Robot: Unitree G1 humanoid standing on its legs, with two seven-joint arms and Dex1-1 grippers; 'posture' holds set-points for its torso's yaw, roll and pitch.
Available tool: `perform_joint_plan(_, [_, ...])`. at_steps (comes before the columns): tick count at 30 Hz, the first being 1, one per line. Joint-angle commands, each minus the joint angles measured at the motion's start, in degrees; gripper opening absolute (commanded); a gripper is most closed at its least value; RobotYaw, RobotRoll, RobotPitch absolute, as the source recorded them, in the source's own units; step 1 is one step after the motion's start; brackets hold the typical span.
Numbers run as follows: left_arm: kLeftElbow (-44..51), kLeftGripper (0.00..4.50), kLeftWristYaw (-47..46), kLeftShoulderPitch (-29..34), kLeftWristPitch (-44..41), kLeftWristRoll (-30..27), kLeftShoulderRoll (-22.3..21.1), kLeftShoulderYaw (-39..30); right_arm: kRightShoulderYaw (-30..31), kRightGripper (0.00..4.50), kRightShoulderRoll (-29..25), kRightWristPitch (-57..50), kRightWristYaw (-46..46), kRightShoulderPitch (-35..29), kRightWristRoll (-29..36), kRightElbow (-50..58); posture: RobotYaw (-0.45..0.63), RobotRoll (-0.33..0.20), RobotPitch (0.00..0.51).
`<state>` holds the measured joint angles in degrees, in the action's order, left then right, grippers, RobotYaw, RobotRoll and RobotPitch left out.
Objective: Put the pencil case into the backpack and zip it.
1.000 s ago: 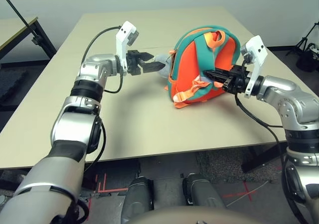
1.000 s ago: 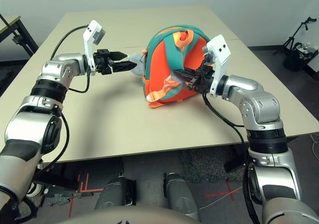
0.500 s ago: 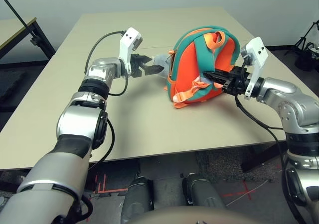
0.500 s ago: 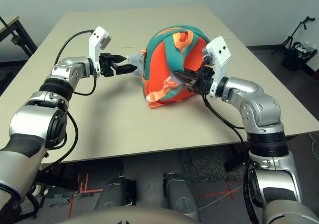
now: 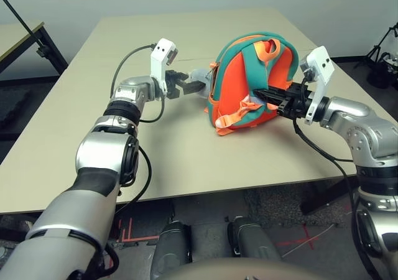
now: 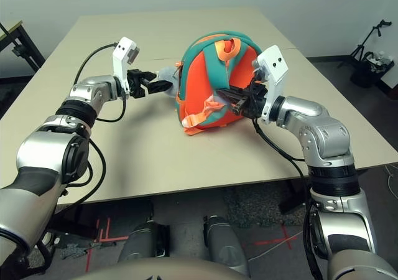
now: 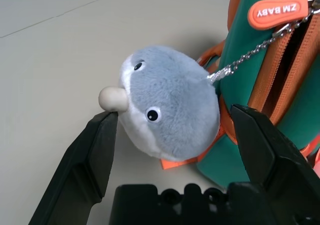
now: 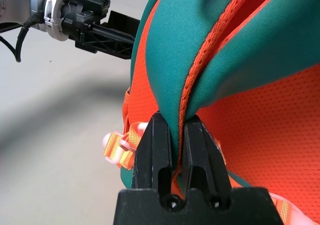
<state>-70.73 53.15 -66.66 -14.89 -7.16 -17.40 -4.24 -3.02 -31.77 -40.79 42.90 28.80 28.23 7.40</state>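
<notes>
While the backpack stands upright near the middle of the table, both arms work at it from opposite sides. It's a small, rounded bag: bright orange mesh-textured panels w/ smooth teal trim, pale orange webbing straps hanging down the side facing the robot, and a short orange loop at the top. Table surface is matte beige, flat, w/ a faint seam running across it.

R gripper is clenched on a fold of the teal trim; in the right wrist view the two black fingers pinch the fabric tight, an orange stitched edge running down into the pinch. Fingers are hard black plastic, squared-off, w/ small screw holes at the base.

L gripper is spread wide, nothing grasped. Its two black fingers sit on either side of the grey plush piece, which lies betw. them w/o clear contact on the far finger; the near fingertip is just beside the plush's cream nose knob. Plush is soft, fuzzy, egg-shaped, w/ a paler face, two small glossy eyes, and a thin metal bead chain linking it to an orange rubbery tag reading "ZM BABY" by the bag's zip edge. Plush rests against the bag's side toward the robot's left.
</notes>
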Motion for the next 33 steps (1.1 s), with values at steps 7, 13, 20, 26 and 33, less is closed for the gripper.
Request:
perform_joint_plan(7, [-1.02, 4.48, 1.98, -0.40, -1.49, -0.25, 1.44, -2.04, -0.49, 0.00, -0.12, 0.25, -0.24, 0.08, 0.41, 1.75, -0.25, 0.000, 0.000])
perform_joint_plan(13, [-0.84, 4.48, 2.19, -0.16, -1.58, 0.03, 1.26, -2.28, -0.37, 0.00, -0.04, 0.27, -0.24, 0.27, 0.38, 1.65, -0.24, 0.000, 0.000])
perform_joint_plan(20, [-0.79, 4.46, 1.67, 0.12, -1.29, 0.89, 0.81, -1.78, -0.10, 0.00, 0.13, 0.46, -0.01, 0.58, 0.33, 1.21, -0.23, 0.000, 0.000])
perform_joint_plan(26, [-0.82, 4.46, 1.61, 0.10, -1.71, 1.00, 0.49, -1.82, 0.01, 0.00, 0.31, 0.53, 0.04, 0.69, 0.31, 1.05, -0.23, 0.000, 0.000])
perform_joint_plan(33, [-0.91, 4.46, 1.54, 0.01, -2.04, 1.05, 0.36, -1.82, -0.08, 0.00, 0.46, 0.64, -0.01, 0.67, 0.21, 0.93, -0.23, 0.000, 0.000])
